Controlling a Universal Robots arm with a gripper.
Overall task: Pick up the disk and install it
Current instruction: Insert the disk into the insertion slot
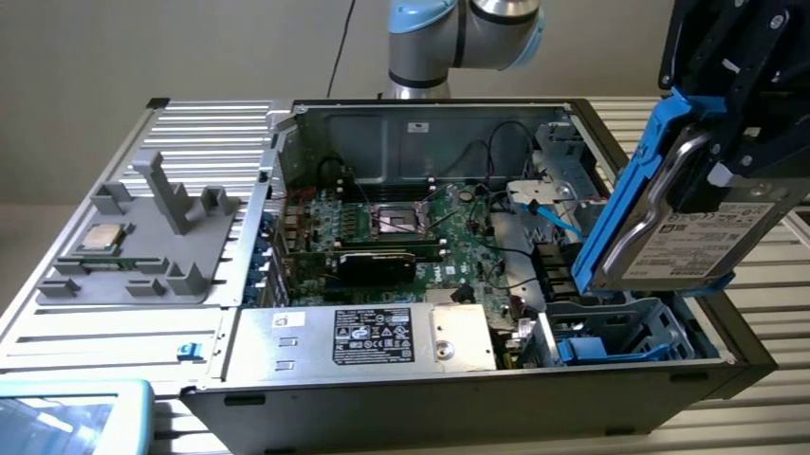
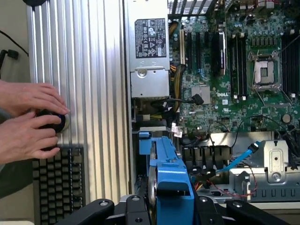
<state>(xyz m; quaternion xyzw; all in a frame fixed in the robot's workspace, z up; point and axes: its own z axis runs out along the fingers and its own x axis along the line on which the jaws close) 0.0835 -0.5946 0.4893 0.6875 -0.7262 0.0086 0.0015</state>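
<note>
disk (image 1: 673,237) in jaws, hands (image 2: 23,138) near keyboard (image 2: 58,187)

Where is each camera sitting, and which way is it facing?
Exterior view: off the arm, above the open computer case, looking down into it; the arm and the claw gripping the disk show.
Wrist view: on the wrist, looking down past claw and disk at the circuit board; a person's hands show too.
Both share the disk, circuit board and power supply.

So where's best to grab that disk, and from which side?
I'd take the disk by its upper end, from above, as the gripper does: fingers on its two flat faces. It's thin and hangs nearly upright, leaving the lower end free.
</note>
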